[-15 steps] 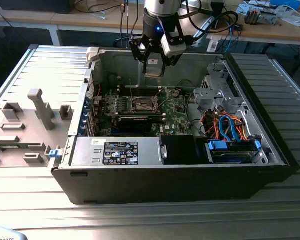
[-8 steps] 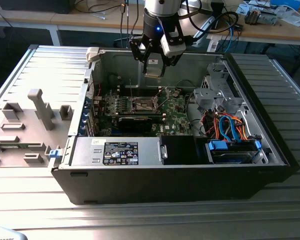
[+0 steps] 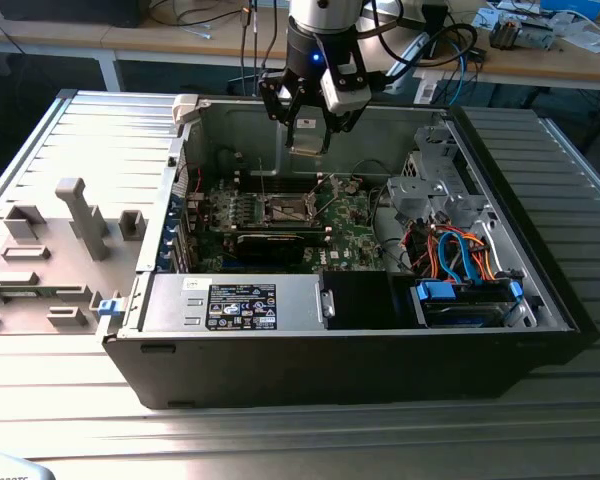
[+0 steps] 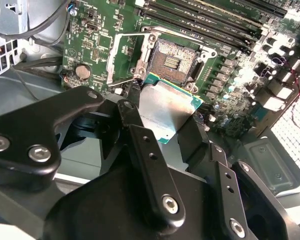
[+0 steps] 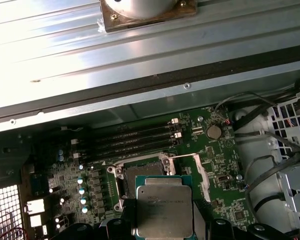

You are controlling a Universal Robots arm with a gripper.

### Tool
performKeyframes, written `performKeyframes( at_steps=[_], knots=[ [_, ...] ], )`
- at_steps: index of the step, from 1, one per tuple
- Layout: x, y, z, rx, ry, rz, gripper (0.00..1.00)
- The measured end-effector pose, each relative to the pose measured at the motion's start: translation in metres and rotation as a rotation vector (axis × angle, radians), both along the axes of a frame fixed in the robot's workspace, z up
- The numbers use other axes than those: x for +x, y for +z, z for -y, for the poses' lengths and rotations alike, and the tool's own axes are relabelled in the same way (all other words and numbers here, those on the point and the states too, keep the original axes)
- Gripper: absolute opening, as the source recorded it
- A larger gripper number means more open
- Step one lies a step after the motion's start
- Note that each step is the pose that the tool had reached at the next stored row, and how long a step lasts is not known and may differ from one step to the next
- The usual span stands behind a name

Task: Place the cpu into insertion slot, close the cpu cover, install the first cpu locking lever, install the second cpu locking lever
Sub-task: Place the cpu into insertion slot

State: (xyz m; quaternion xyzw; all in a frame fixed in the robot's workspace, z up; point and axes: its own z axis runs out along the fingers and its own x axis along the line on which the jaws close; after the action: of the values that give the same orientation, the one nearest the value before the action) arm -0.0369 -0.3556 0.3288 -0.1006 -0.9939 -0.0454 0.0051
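Note:
The cpu [image 3: 308, 136] [image 4: 167, 107] [image 5: 163, 210], a flat square chip with a silvery top, is clamped between the fingers of my gripper [image 3: 308, 128] [image 4: 165, 119] [image 5: 163, 222], which is shut on it. It hangs well above the green motherboard inside the open computer case. Below it lies the insertion slot [image 3: 285, 210] [image 4: 172, 61] [image 5: 140, 169], a dark square recess that stands uncovered; in the first wrist view the chip hides part of it. The cpu cover [image 4: 121, 56] [image 5: 196, 169], a thin silver frame, is flipped open beside the slot.
Long black memory slots [image 5: 135, 136] [image 4: 215, 20] run beside the socket. A drive cage with orange and blue cables [image 3: 460, 250] fills the exterior view's right of the case. A power supply [image 3: 235, 305] lies along the front. The case walls [image 3: 380, 110] ring the board.

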Motion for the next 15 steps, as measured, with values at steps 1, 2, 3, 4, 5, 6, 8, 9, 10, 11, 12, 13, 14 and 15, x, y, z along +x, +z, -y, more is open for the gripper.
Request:
performKeyframes(
  at_steps=[1, 2, 3, 4, 5, 6, 8, 9, 10, 11, 12, 13, 14, 15],
  knots=[
    [0.0, 0.0, 0.0, -0.0001, -0.001, 0.0, 0.54],
    [0.0, 0.0, 0.0, 0.0, -0.003, 0.0, 0.54],
    [0.0, 0.0, 0.0, 0.0, -0.004, -0.0001, 0.54],
    [0.0, 0.0, 0.0, 0.0, -0.006, 0.0, 0.54],
    [0.0, 0.0, 0.0, 0.0, -0.009, 0.0, 0.54],
    [0.0, -0.0001, 0.0, 0.0, -0.012, -0.0001, 0.54],
    [0.0, 0.0, 0.0, 0.0, -0.015, 0.0, 0.54],
    [0.0, 0.0, 0.0, 0.0, -0.016, 0.0, 0.54],
    [0.0, 0.0, 0.0, 0.0, -0.018, 0.0, 0.54],
    [0.0, 0.0, 0.0, 0.0, -0.019, 0.0, 0.54],
    [0.0, -0.0001, 0.0, 0.0, -0.021, 0.0, 0.54],
    [0.0, 0.0, 0.0, 0.0, -0.022, 0.0, 0.54],
    [0.0, 0.0, 0.0, -0.0001, -0.024, -0.0001, 0.54],
    [0.0, 0.0, 0.0, -0.0001, -0.027, 0.0, 0.54]
  ],
)
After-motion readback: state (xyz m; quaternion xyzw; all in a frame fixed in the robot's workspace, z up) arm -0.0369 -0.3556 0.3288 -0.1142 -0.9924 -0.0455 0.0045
